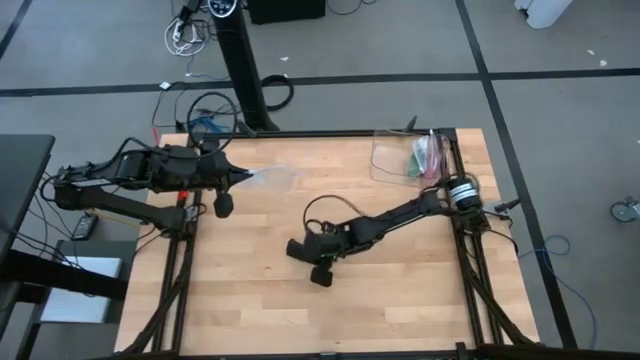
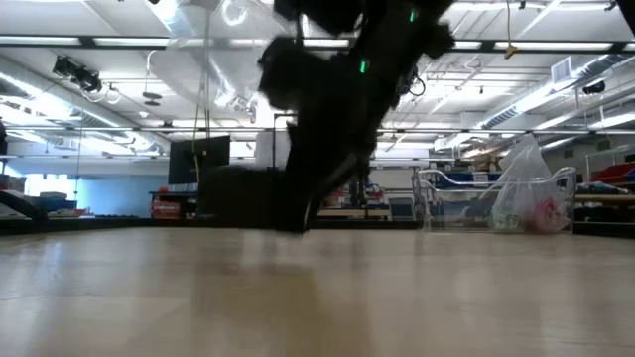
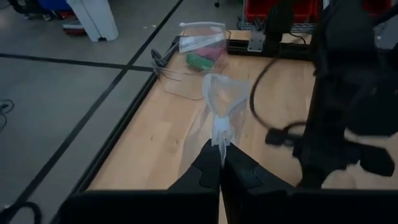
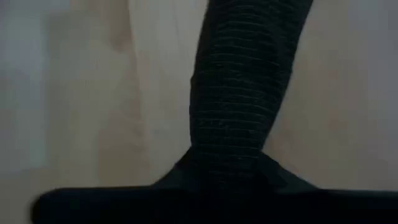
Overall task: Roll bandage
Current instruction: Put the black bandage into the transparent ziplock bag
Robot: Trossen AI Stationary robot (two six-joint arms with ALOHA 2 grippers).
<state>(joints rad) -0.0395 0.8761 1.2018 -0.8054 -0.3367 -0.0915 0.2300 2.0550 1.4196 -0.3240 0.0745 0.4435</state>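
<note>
From above, right gripper low at mid-table on the dark rolled bandage, rolling seemingly done, bagging left; from the left wrist, left gripper clenched on 1 empty clear bag; from the right wrist, fingers clamping the bandage.

A light wooden counter with dark rails along its sides is standing on a grey floor crossed by black tape lines. A small clear plastic bag, pinched at one end, is hanging above the counter's left part. A larger clear plastic bag with green and pink contents is lying at the counter's far right corner. Loose cables are trailing beside a black post behind the counter.
</note>
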